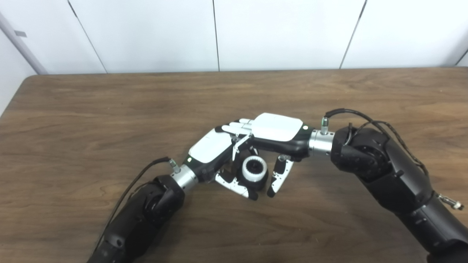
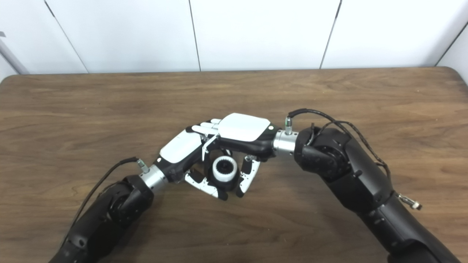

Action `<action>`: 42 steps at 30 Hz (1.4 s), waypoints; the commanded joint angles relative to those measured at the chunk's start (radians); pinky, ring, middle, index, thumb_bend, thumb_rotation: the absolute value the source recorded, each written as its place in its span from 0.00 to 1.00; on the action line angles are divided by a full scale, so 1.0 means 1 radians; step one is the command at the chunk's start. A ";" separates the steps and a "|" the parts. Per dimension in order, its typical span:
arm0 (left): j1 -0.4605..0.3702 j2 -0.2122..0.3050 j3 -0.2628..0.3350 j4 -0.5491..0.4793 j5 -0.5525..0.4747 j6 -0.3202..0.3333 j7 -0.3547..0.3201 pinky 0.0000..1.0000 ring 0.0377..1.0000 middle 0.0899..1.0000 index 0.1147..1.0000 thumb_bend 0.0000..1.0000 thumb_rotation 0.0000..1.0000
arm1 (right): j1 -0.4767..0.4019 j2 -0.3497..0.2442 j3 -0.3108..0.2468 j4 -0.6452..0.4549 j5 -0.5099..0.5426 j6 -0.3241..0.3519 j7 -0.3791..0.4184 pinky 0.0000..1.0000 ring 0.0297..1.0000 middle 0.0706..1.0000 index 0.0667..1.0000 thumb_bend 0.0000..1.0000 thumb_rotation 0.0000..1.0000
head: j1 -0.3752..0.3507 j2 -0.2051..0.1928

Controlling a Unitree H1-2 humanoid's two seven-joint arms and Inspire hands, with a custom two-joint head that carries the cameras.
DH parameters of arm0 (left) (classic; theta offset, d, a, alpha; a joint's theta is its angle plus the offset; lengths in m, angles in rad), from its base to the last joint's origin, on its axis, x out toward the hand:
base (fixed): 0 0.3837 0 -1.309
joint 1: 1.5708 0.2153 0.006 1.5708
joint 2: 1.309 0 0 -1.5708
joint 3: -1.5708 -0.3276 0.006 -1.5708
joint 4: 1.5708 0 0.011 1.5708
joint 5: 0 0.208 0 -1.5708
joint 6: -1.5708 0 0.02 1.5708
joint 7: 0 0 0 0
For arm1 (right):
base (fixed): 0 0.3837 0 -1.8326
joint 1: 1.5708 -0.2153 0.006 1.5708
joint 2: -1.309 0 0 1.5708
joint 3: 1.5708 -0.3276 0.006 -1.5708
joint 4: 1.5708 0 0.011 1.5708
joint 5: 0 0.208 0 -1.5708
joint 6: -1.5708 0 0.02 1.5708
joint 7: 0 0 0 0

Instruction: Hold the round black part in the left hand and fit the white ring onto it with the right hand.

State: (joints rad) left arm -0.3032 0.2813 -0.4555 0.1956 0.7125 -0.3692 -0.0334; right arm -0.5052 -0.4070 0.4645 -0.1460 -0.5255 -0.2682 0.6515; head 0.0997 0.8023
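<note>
My left hand (image 1: 211,148) reaches in from the lower left and is shut on the round black part (image 1: 259,184), its thumb curled beneath it. The white ring (image 1: 253,169) sits on top of the black part, and its toothed dark centre faces up. My right hand (image 1: 276,127) lies just above and behind. Its straight fingers (image 1: 238,128) overlap the back of my left hand. The right thumb (image 1: 278,176) hangs down a little to the right of the ring and does not touch it. The right hand holds nothing. My left fingers are mostly hidden under the right hand.
The brown wooden table (image 1: 109,109) stretches all round the hands, with its far edge against a white panelled wall (image 1: 278,33). A black cable (image 1: 369,122) loops over my right wrist and another cable (image 1: 142,175) runs along my left wrist.
</note>
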 commanded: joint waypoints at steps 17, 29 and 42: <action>-0.029 0.030 -0.064 0.186 0.087 -0.005 0.081 1.00 0.93 0.70 0.42 0.52 0.06 | -0.072 -0.032 -0.090 -0.038 0.055 -0.018 -0.012 1.00 1.00 1.00 0.59 1.00 0.10 | -0.003 -0.016; -0.028 0.079 -0.075 0.168 0.080 0.013 0.029 1.00 0.98 0.89 0.75 1.00 0.32 | -0.077 -0.016 -0.112 -0.039 0.044 -0.011 -0.038 1.00 1.00 1.00 0.59 1.00 0.08 | 0.001 -0.025; -0.007 0.123 -0.041 -0.009 -0.066 0.141 -0.229 1.00 1.00 1.00 1.00 1.00 0.46 | -0.043 0.000 -0.124 -0.026 0.018 -0.005 -0.080 1.00 1.00 1.00 0.59 1.00 0.07 | -0.006 -0.062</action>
State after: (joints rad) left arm -0.3368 0.3585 -0.4932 0.1597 0.6235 -0.3501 -0.1499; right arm -0.5201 -0.4124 0.3714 -0.1499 -0.5132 -0.2715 0.6198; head 0.0936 0.7394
